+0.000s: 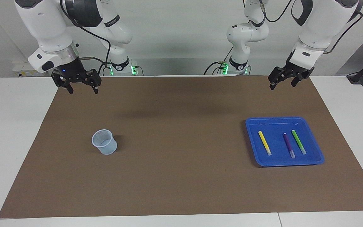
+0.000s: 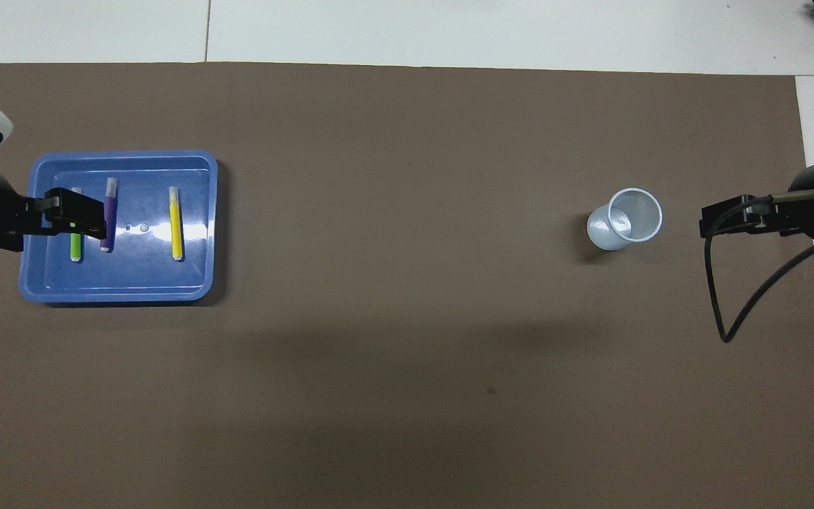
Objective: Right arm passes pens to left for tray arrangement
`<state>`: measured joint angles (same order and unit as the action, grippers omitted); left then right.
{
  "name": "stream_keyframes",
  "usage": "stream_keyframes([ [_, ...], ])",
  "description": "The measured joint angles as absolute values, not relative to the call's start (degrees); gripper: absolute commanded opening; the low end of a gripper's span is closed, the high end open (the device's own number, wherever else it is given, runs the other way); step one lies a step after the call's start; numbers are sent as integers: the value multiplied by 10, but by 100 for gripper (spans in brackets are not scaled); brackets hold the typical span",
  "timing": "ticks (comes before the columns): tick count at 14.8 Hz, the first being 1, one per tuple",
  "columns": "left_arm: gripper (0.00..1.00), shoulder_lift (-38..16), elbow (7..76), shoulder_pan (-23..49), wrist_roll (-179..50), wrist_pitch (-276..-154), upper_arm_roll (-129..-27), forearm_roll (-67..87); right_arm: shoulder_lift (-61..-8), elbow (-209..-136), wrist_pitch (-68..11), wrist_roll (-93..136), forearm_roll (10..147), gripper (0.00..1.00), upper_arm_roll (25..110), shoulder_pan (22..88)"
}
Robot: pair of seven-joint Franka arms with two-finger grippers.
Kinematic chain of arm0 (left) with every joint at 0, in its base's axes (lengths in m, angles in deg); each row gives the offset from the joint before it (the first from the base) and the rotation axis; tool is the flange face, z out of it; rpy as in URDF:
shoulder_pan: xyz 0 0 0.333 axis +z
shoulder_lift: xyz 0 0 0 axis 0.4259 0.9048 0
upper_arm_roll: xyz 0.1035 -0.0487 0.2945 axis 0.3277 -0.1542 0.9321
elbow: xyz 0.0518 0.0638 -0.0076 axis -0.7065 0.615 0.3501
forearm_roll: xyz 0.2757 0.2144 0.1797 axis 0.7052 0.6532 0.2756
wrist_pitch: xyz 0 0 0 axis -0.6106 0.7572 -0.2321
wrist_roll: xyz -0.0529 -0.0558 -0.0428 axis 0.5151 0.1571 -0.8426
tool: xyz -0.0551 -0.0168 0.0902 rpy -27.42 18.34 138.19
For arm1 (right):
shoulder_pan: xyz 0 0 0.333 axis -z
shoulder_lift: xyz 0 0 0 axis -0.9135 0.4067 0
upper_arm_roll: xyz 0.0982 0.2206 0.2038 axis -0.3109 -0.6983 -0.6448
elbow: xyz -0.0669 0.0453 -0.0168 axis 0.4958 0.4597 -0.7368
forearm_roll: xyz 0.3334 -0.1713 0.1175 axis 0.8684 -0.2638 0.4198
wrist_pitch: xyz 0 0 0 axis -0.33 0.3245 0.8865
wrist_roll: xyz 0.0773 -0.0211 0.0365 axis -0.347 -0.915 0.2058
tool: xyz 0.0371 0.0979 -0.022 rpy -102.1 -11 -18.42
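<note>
Three pens lie side by side in the blue tray (image 1: 276, 119) (image 2: 145, 279) at the left arm's end of the mat: yellow (image 1: 264, 143) (image 2: 176, 223), purple (image 1: 288, 145) (image 2: 108, 215) and green (image 1: 298, 142) (image 2: 75, 247). My left gripper (image 1: 283, 85) (image 2: 71, 215) hangs open and empty, high over the tray. From overhead it covers part of the green pen without touching anything. My right gripper (image 1: 83, 90) (image 2: 721, 220) hangs open and empty over the mat at the right arm's end.
A small translucent cup (image 1: 104, 142) (image 2: 626, 219) stands upright and empty on the brown mat (image 1: 181, 157), toward the right arm's end. White tabletop borders the mat on three sides. The right arm's black cable (image 2: 721, 311) loops down beside its gripper.
</note>
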<state>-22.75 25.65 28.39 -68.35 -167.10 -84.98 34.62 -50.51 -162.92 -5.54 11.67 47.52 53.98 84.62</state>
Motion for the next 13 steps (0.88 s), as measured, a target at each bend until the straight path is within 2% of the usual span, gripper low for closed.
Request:
stream_keyframes([
  [5, 100, -227, 256, 284, -684, -1671, -847, 346, -505, -1625, -55, 118, 475, 100, 580, 819],
  [13, 100, -228, 256, 284, -684, -1671, -847, 346, -505, -1615, -50, 147, 476, 100, 761, 667],
])
